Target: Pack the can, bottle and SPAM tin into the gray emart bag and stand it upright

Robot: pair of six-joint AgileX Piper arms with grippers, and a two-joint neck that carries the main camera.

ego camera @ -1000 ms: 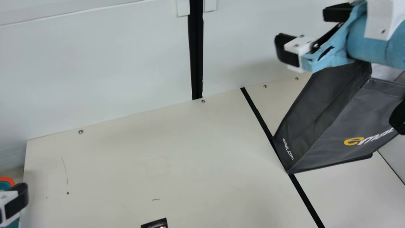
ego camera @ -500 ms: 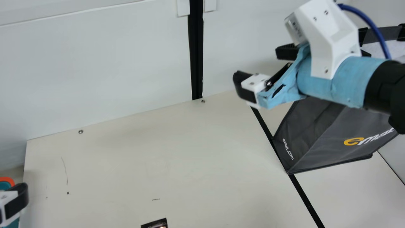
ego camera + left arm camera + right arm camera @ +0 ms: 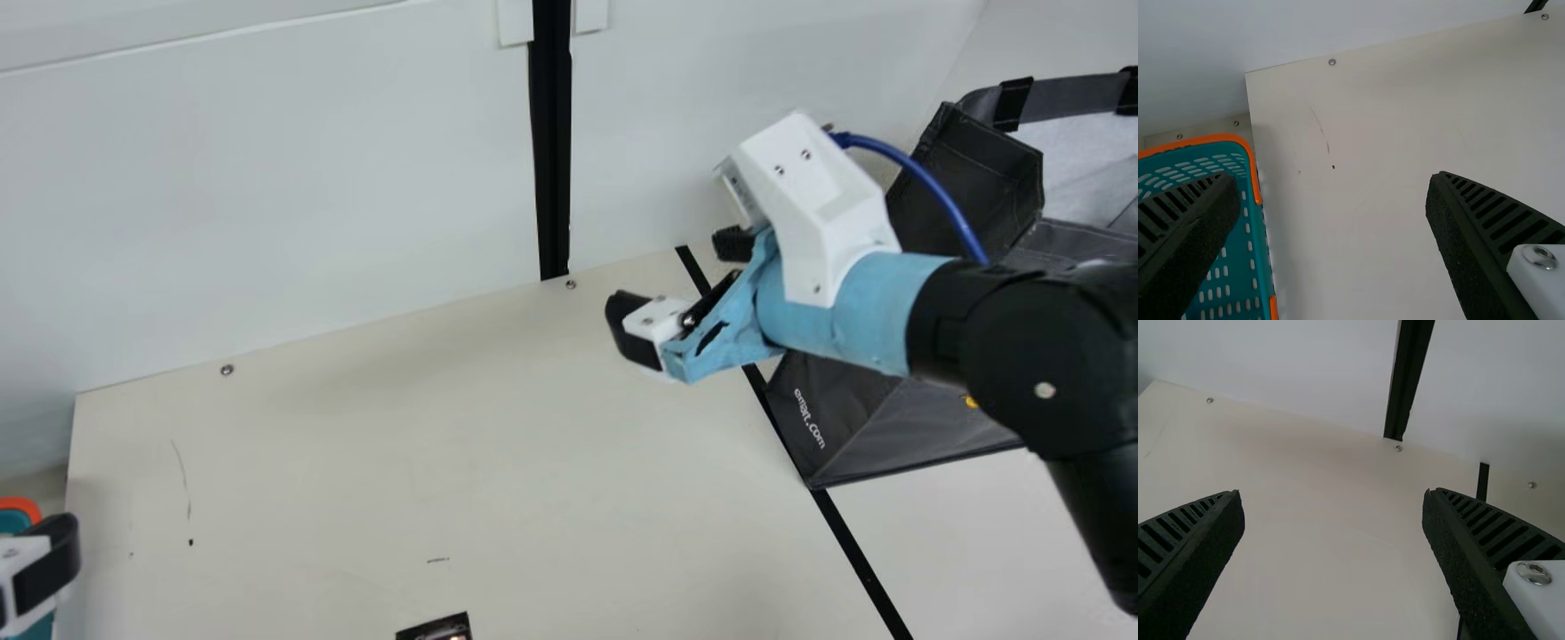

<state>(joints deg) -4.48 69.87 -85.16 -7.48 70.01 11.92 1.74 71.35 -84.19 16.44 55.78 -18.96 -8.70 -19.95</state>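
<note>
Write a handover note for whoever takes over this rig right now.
Left hand: open, empty, by the teal basket at the left end of the table.
Right hand: open, empty, above the table, with its arm across the front of the bag.
Gray emart bag: on the right, mouth open, seemingly upright.
Done: the bag looks stood up; I can't confirm any packing.
Left: check inside for the can, bottle and SPAM tin, and pack whatever is missing. Check the dark item at the main view's bottom edge too; I can't identify it.
</note>
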